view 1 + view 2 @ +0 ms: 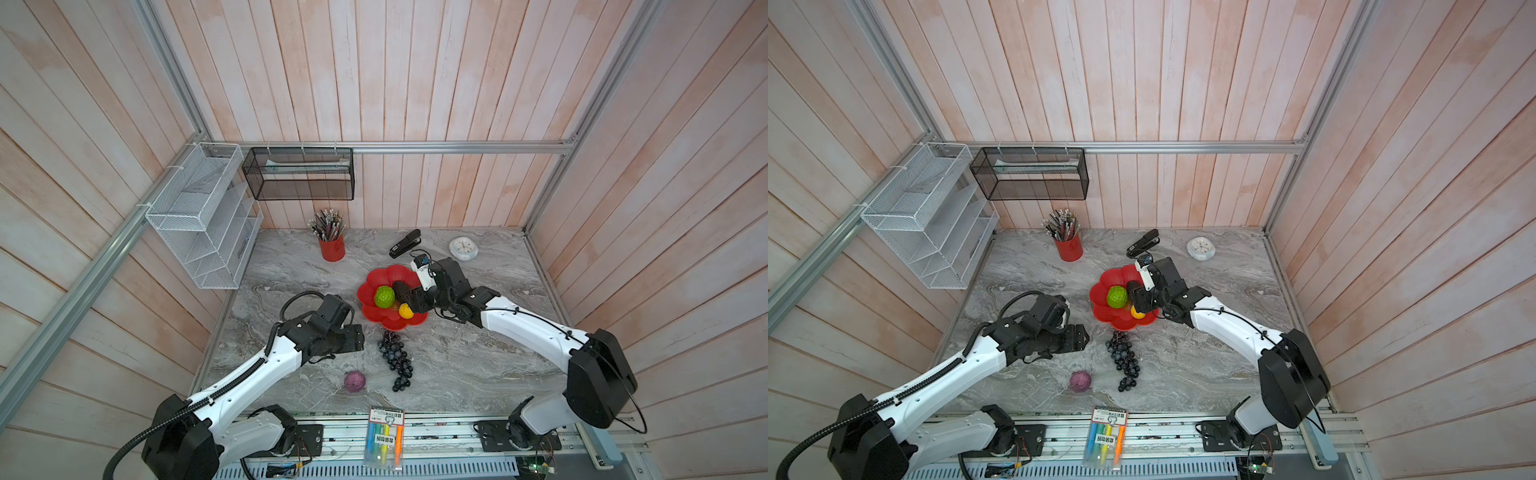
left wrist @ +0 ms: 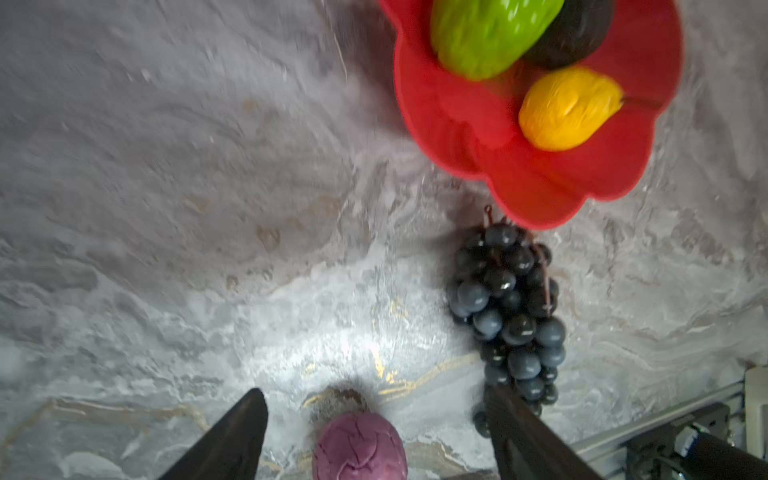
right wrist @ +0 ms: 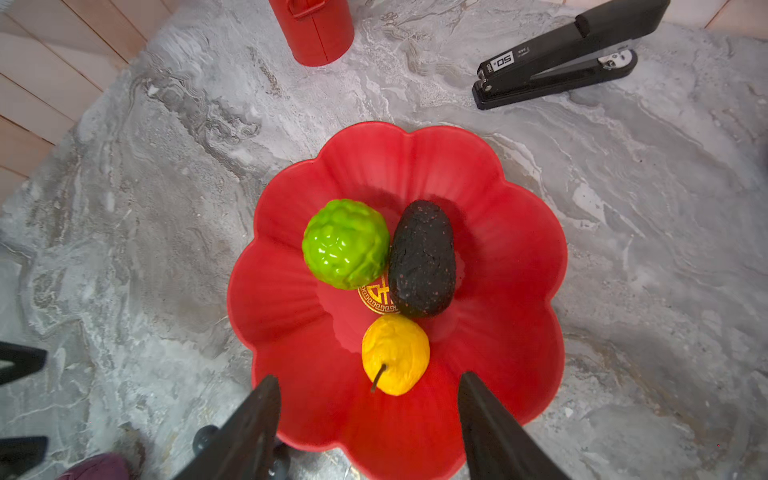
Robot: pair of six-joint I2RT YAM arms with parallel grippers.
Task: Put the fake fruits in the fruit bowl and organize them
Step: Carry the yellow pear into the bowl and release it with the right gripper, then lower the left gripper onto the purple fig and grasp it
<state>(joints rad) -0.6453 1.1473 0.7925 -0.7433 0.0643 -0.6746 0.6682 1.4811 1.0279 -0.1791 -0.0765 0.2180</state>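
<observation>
"Three fruits, the green ball (image 3: 345,245), avocado (image 3: 422,259) and yellow pear (image 3: 395,353), sit in the fruit bowl (image 3: 519,249). Why is nothing held?"

"The right hand (image 3: 369,378) hangs open and empty over the pear. The left hand (image 2: 374,392), open too, aims at the purple ball (image 2: 359,446), seven o'clock from the bowl, probably next. The grapes (image 2: 511,311) lie at six."

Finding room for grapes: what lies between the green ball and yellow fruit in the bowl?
Just the gold emblem on the bare red floor of the bowl, shown in the right wrist view.

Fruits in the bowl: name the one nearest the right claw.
The yellow-orange one, stem toward the right claw; the green ball and avocado lie beyond it.
</observation>
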